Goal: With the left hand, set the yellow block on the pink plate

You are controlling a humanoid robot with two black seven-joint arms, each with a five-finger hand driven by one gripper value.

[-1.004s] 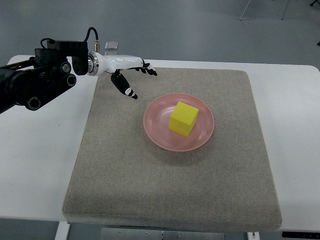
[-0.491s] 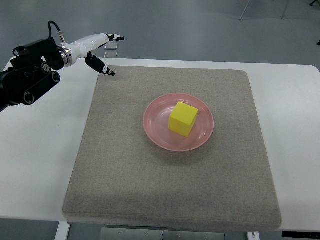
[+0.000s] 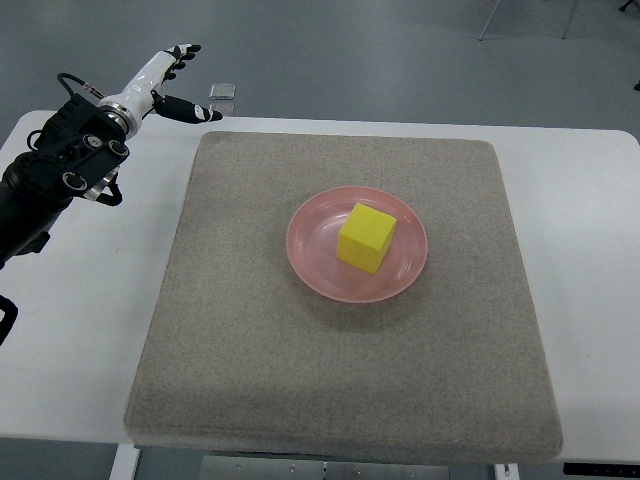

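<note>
Yellow block (image 3: 367, 238) sits inside the pink plate (image 3: 312, 262), so little can go wrong; only an arm swinging back could knock it. At far left, the left hand (image 3: 160, 82) hovers with fingers spread, holding nothing. Centre: a rough grey mat (image 3: 250, 350), a smooth round glossy plate, a sharp-edged matte cube.

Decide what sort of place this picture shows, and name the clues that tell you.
Probably a robotics lab or test room, not a home. A white table carries a plain grey mat with only a yellow block on a pink plate, and the robot's left hand is raised at the table's far corner.
</note>
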